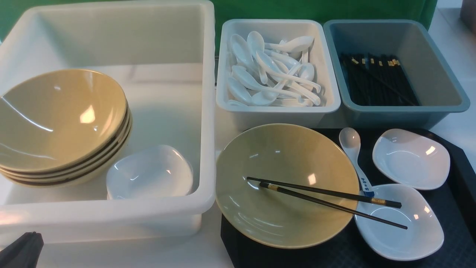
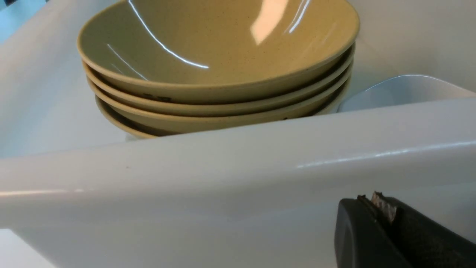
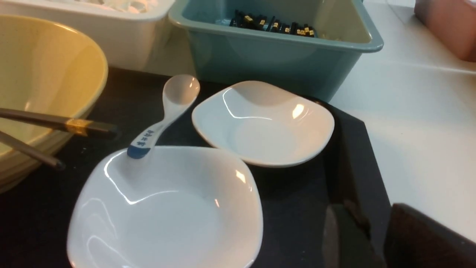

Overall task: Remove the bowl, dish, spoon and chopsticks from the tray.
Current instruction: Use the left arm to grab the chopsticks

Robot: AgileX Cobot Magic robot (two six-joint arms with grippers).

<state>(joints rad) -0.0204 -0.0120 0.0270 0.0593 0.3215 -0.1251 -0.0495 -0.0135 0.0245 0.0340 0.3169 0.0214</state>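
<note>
The mustard-yellow bowl (image 1: 286, 208) sits at the left end of the black tray (image 1: 461, 178). The black chopsticks (image 1: 323, 193) lie across the bowl, and their ends reach over the near white dish (image 1: 401, 230). The blue-tipped spoon (image 1: 355, 160) lies between the bowl and the far dish (image 1: 411, 158), with its handle tip on the near dish's rim. My left gripper (image 1: 26, 240) is shut and empty, low outside the big white tub's front wall (image 2: 223, 167). My right gripper (image 3: 366, 214) is slightly open and empty by the tray's right rim (image 3: 353, 149), near both dishes (image 3: 167, 212) (image 3: 264, 124).
The big white tub (image 1: 208, 111) to the left of the tray holds a stack of yellow bowls (image 1: 59, 123) and a white dish (image 1: 148, 173). Behind the tray stand a white tub of plain spoons (image 1: 275, 70) and a blue-grey tub of chopsticks (image 1: 375, 78).
</note>
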